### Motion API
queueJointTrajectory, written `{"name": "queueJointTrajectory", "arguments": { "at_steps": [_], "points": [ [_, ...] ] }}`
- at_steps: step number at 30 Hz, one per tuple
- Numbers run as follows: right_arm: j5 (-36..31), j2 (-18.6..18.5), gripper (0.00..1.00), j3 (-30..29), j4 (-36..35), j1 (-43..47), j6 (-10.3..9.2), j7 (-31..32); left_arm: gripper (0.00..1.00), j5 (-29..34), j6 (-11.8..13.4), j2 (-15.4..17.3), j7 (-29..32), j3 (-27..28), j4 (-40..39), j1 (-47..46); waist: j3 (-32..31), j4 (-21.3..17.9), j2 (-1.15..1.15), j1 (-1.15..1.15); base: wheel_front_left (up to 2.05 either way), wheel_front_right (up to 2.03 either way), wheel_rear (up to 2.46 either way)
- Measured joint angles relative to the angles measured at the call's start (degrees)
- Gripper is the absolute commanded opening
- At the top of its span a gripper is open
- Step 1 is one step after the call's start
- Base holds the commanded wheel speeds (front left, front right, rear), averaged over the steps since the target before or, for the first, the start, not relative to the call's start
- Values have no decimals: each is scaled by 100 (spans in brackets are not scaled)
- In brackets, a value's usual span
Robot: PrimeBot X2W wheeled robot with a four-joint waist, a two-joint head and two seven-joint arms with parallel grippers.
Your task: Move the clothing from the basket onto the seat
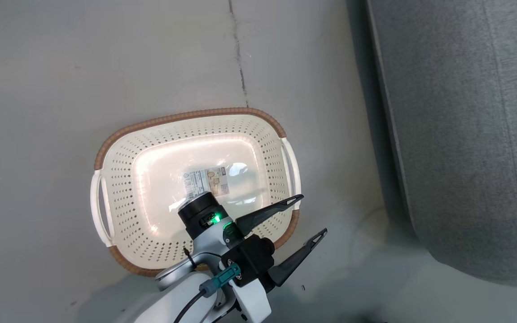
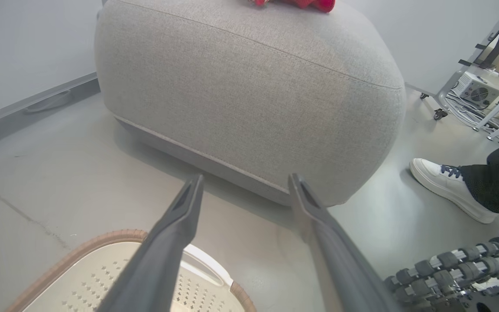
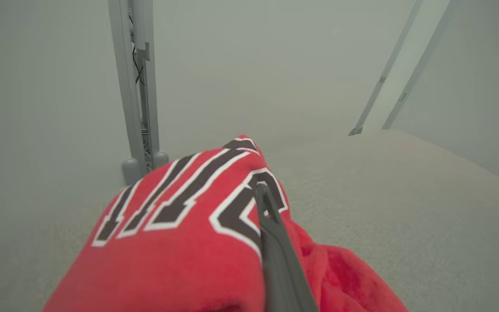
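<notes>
Now we hold the clothing clamped in our right gripper directly atop the seat, so opening should leave it there, while our left gripper hangs spread beside the seat

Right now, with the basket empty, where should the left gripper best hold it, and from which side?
Probably the white side handle of the basket nearest the open left gripper, from above: it is a thin bar with a slot for one finger.

Open floor between basket, seat (shoe nearby).
</notes>
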Motion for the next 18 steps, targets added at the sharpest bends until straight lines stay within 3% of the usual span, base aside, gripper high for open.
{"name": "queueJointTrajectory", "arguments": {
  "at_steps": [7, 12, 13, 14, 15, 18],
  "points": [
    [-528, 5, 0, -294, 993, 3, 0, 0, 100, 53, 0, -10, 0, 32, -12, -5, 161, 116, 0, 0, 0, 0, 0],
    [-898, 7, 0, -553, 1171, 80, 0, -4, 100, 71, 0, -10, 0, 65, 2, -34, 158, 100, 0, 0, 0, 0, 0],
    [-947, 27, 5, -604, 1189, 80, 0, -5, 100, 82, 0, -8, 0, 78, 8, -34, 145, 87, 0, 0, 0, 0, 0],
    [-1007, 42, 41, -656, 1195, 81, 0, -5, 100, 91, 0, -2, 0, 89, 12, -33, 129, 72, 0, 0, 0, 0, 0],
    [-1079, 55, 100, -717, 1184, 81, 0, -5, 100, 92, 0, 3, 0, 91, 13, -32, 108, 53, 0, 0, 0, 0, 0],
    [-1318, 145, 100, -798, 1176, 97, 0, -5, 100, 91, 0, 9, 0, 59, 33, -23, 15, -11, 0, 0, 0, 0, 0]
  ]
}}
